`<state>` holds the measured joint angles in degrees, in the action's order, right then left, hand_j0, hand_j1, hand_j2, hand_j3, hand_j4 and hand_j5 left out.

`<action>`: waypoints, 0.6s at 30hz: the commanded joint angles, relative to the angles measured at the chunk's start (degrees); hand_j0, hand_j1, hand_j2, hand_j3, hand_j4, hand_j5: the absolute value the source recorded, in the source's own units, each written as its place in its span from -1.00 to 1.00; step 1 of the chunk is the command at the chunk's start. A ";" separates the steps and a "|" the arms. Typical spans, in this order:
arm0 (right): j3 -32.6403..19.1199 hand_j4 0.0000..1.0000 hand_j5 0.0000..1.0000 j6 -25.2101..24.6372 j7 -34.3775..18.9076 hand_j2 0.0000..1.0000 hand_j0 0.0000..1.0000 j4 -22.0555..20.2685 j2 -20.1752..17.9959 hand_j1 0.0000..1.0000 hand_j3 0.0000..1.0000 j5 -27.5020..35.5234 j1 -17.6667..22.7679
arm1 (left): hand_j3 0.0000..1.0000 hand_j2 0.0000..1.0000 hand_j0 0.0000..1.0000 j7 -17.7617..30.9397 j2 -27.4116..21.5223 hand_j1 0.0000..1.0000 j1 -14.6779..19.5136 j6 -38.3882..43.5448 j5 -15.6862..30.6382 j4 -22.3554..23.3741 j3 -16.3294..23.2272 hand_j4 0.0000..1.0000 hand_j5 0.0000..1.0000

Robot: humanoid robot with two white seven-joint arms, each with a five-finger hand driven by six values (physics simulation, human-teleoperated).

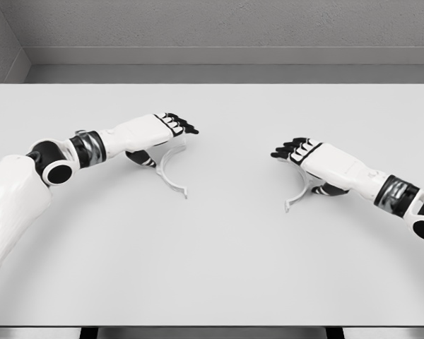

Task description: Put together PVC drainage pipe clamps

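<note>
Nothing else is at the bench (212, 268) besides the two white curved clamp halves, and nothing blocks the gap between them. The left clamp half (171, 171) is right under the left hand (171, 127), arcing out below the palm, thumb tucked beside it. The right clamp half (299, 192) is under the right hand (297, 150) the same way. Both hands hover palm-down with fingers stretched forward, loosely together, and I can't tell if they actually pinch anything. Bench top is plain pale grey, with grey walls (219, 25) behind.
</note>
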<state>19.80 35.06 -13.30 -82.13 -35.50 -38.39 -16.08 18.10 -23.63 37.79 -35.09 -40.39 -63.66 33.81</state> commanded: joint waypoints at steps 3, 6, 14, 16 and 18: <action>0.42 1.00 1.00 -0.06 0.03 1.00 1.00 0.40 0.35 1.00 1.00 0.25 -0.44 | 1.00 1.00 1.00 0.00 0.78 1.00 0.09 0.09 0.40 -0.06 -0.06 1.00 1.00; 0.51 1.00 1.00 -0.06 0.03 1.00 1.00 0.22 0.44 1.00 1.00 0.25 -0.44 | 1.00 1.00 1.00 0.09 0.86 1.00 0.09 0.09 0.40 -0.06 -0.06 1.00 1.00; 1.03 1.00 1.00 -0.06 0.03 1.00 1.00 0.31 1.23 1.00 1.00 0.25 -1.06 | 1.00 1.00 1.00 1.76 2.97 1.00 0.44 0.09 0.40 -0.06 -0.06 1.00 1.00; 1.04 1.00 1.00 -0.06 0.03 1.00 1.00 0.22 1.23 1.00 1.00 0.25 -1.14 | 1.00 1.00 1.00 2.29 3.68 1.00 0.44 0.09 0.40 -0.15 -0.06 1.00 1.00; 1.30 1.00 1.00 -0.06 0.03 1.00 1.00 0.22 1.23 1.00 1.00 0.25 -1.41 | 1.00 1.00 1.00 2.99 4.29 1.00 0.53 0.09 0.40 -0.06 -0.14 1.00 1.00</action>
<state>20.93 35.07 -13.30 -81.87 -34.28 -38.52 -17.58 20.47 -19.97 38.32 -35.10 -40.37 -63.72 33.73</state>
